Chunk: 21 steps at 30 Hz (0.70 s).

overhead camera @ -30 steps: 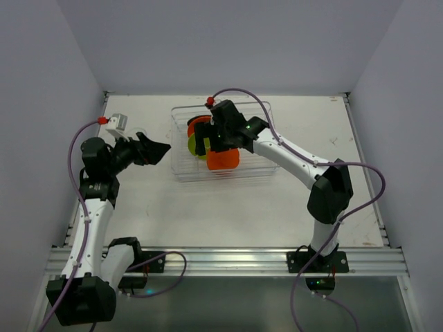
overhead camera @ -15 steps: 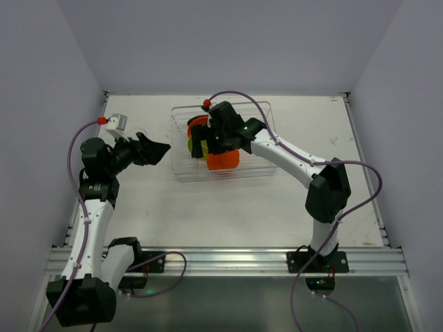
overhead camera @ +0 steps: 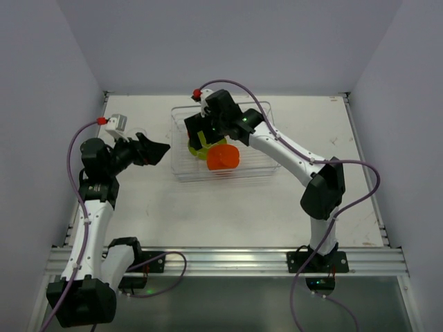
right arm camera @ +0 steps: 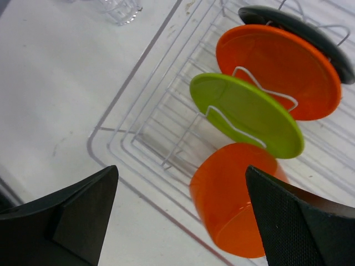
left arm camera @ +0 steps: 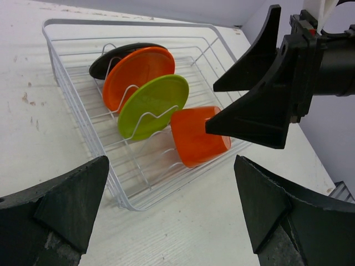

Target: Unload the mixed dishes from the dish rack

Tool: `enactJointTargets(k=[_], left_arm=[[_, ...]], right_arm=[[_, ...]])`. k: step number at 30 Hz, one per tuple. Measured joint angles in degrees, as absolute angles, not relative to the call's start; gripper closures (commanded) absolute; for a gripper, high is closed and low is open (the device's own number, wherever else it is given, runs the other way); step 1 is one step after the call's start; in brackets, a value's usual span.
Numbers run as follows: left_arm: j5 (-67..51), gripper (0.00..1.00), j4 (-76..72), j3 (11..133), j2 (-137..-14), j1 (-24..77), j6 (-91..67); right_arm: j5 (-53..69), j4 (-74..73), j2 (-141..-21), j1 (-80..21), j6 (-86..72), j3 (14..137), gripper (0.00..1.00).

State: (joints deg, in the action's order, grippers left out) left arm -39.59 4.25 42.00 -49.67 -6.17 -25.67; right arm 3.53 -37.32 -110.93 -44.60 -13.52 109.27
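Note:
The clear wire dish rack (overhead camera: 257,169) stands at the table's middle back. In it a black plate (left arm camera: 117,57), an orange plate (left arm camera: 138,75) and a lime green plate (left arm camera: 152,105) stand on edge in the slots, and an orange cup (overhead camera: 223,158) lies on its side in front of them. My right gripper (overhead camera: 199,135) is open and empty, hovering over the plates at the rack's left end. My left gripper (overhead camera: 156,151) is open and empty, left of the rack above the table. A clear glass cup (right arm camera: 119,8) stands on the table outside the rack.
The rack's rim (right arm camera: 111,138) and wire dividers (right arm camera: 244,77) surround the plates. White walls close the table on the left, back and right. Bare tabletop (overhead camera: 228,207) lies in front of the rack.
My right gripper has moved left and back, from above the orange cup to above the plates, so the cup shows fully. The left arm has not moved.

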Motion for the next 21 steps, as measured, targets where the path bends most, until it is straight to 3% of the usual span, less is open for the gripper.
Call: enactJointTargets(k=[6,13,21], left_arm=[[-39.6,0.00,4.4,42.0,-49.2,-6.2,-25.3],[-39.6,0.00,4.4,42.0,-49.0,-6.2,-25.3],[-39.6,0.00,4.4,42.0,-48.8,-6.2,-25.3]], right_arm=[[1.8,-32.9,-109.3,-43.9,-0.1,103.1,0.03],[-3.5,-30.7,-108.7,-43.1,11.0,100.5,0.30],[-1.5,-30.0,-112.5,-41.5,15.1,105.0,0.36]])
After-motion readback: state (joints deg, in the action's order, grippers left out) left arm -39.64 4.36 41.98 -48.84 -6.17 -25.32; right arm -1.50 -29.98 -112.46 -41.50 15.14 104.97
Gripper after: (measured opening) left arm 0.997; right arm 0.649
